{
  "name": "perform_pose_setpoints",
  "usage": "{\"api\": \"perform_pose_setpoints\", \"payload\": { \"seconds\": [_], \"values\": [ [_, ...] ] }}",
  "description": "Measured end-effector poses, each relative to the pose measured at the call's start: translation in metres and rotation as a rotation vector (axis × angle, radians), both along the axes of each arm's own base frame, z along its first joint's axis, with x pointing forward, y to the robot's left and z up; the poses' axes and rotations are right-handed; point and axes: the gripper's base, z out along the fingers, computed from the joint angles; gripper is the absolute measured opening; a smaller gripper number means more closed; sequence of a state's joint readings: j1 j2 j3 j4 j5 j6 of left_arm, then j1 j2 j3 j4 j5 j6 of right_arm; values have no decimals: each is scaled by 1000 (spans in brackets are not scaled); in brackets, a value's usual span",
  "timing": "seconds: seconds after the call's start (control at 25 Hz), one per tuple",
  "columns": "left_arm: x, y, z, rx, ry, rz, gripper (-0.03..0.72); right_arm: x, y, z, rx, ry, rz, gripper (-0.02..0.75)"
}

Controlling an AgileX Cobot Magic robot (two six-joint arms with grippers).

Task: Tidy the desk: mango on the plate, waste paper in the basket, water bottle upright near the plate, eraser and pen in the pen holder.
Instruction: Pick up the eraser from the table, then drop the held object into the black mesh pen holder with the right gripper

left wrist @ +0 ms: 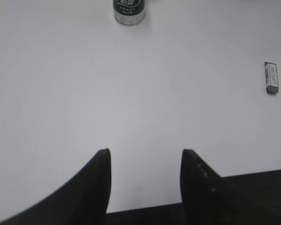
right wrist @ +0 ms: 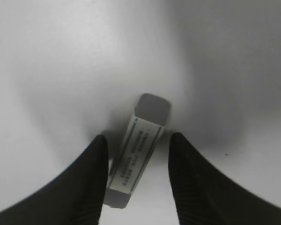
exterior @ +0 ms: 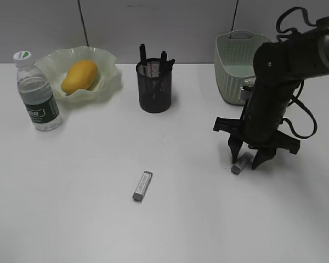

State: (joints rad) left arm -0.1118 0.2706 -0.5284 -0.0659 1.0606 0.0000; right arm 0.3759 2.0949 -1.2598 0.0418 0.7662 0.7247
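Between the two dark fingers of the right gripper (exterior: 249, 160) lies a grey eraser (right wrist: 138, 152), flat on the desk (exterior: 208, 219); the fingers straddle its long sides, spread a little wider than the eraser, and whether either one touches it cannot be told. Seen from outside, this gripper points straight down with its fingertips at the desk surface. Behind the right gripper, near the wall, stands the basket (exterior: 234, 66). Well off to that gripper's left stands the pen holder (exterior: 154, 87), with dark pens upright in it. A second eraser (exterior: 142, 186) lies alone on the desk, left of the right gripper and nearer the camera. Farther left, the mango (exterior: 79, 76) rests in the plate (exterior: 107, 57), and the water bottle (exterior: 37, 93) stands upright just beside the plate. The left gripper (left wrist: 145, 157) hangs spread and empty above bare desk, with the bottle's base ahead of it and the second eraser off to its right.
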Motion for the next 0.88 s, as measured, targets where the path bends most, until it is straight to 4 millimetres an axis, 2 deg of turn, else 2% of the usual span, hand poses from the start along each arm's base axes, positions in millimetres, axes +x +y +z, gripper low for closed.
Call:
{"api": "perform_pose_setpoints", "payload": {
  "seconds": [0.16, 0.36, 0.64, 0.76, 0.88],
  "values": [
    [0, 0, 0, 0, 0, 0, 373, 1, 0, -3, -3, 2, 1, 320],
    [0, 0, 0, 0, 0, 0, 373, 1, 0, -3, -2, -2, 5, 175],
    [0, 0, 0, 0, 0, 0, 373, 3, 3, -1, 11, -14, 119, 172],
    [0, 0, 0, 0, 0, 0, 373, 12, 11, 15, 77, -67, 201, 172],
    [0, 0, 0, 0, 0, 0, 373, 30, 26, 51, 150, -193, 277, 172]
  ]
}}
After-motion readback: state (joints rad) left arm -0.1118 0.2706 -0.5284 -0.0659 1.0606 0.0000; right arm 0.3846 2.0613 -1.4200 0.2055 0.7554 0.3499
